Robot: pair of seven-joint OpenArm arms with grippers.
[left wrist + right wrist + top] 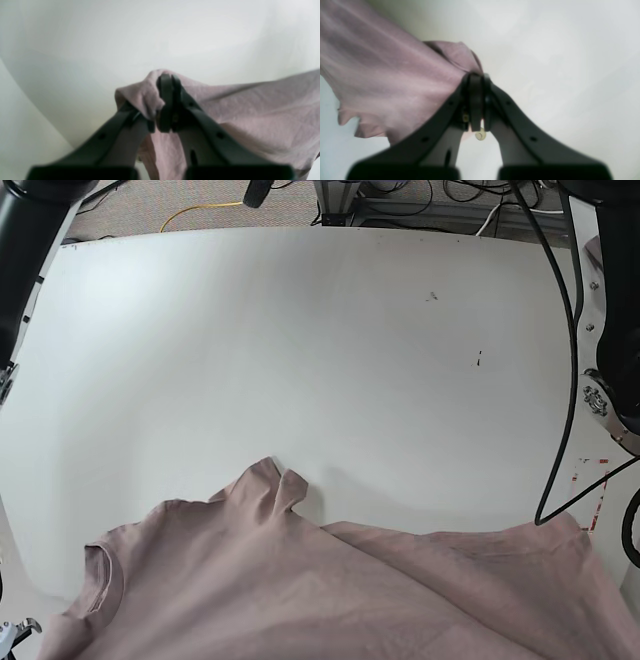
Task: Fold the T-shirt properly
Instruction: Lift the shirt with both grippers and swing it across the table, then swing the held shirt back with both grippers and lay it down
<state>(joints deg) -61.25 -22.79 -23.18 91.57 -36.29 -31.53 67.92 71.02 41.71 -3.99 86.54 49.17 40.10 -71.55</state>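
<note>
1. One white table fills most of the base view. Its far edge runs along the top of that view and its near part is hidden under cloth. A few small dark specks mark the bare surface toward the right.
2. The T-shirt, plain mauve, lies across the near part of the table. The base view's bottom edge cuts it off, so its lower half is out of sight. A small folded peak of cloth rises at its far edge, left of centre. At the lower left a rounded hemmed opening shows; whether it is collar or sleeve is hard to tell.
3. Dark arm housings and black cables stand at the top corners and down the right side of the base view, only partly in frame. Neither claw shows there.
4. The left gripper, seen blurred in its wrist view, has its jaws pressed together on a bunched corner of the T-shirt, which spreads away to the right and drapes over the left finger.
5. The right gripper, also out of focus, is clamped tight on a fold of the T-shirt, which fans out to the left with a wavy hem at the bottom.
6. A small pale round item shows below the right claw's fingertips, too blurred to identify.
</note>
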